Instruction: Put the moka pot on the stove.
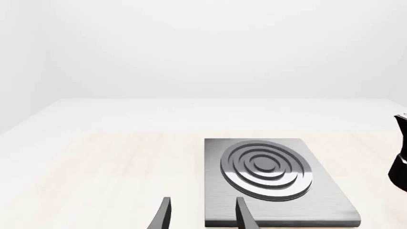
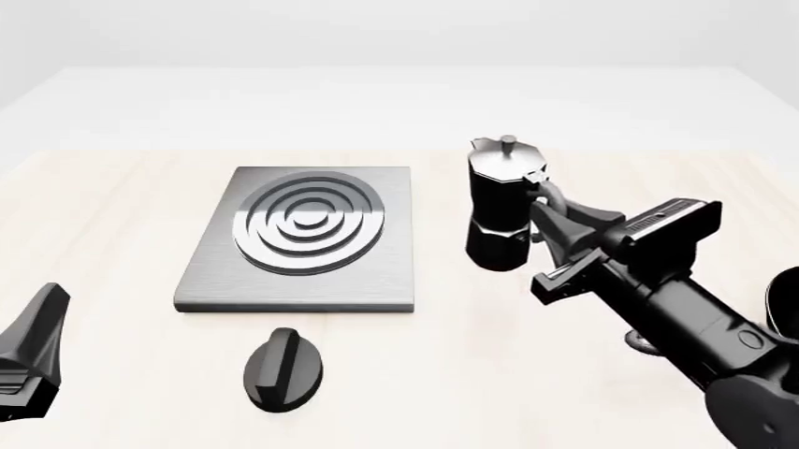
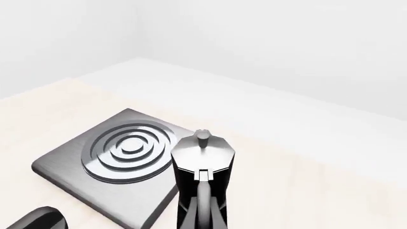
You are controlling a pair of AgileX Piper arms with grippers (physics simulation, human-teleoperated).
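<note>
The moka pot (image 2: 500, 201), with a black faceted body and a silver lid with a knob, stands upright just right of the stove (image 2: 306, 234), a flat grey plate with a ring burner. My right gripper (image 2: 553, 217) is shut on the pot's curved black handle (image 3: 203, 200). I cannot tell whether the pot's base touches the table. My left gripper (image 1: 203, 217) is open and empty, off at the near left corner, well to the left of the stove. The pot shows at the edge of the left wrist view (image 1: 401, 162).
A black oval knob (image 2: 283, 368) lies on the light wooden table in front of the stove; it also shows in the right wrist view (image 3: 38, 220). The left arm (image 2: 32, 360) sits at the near left corner. The table's far part is white.
</note>
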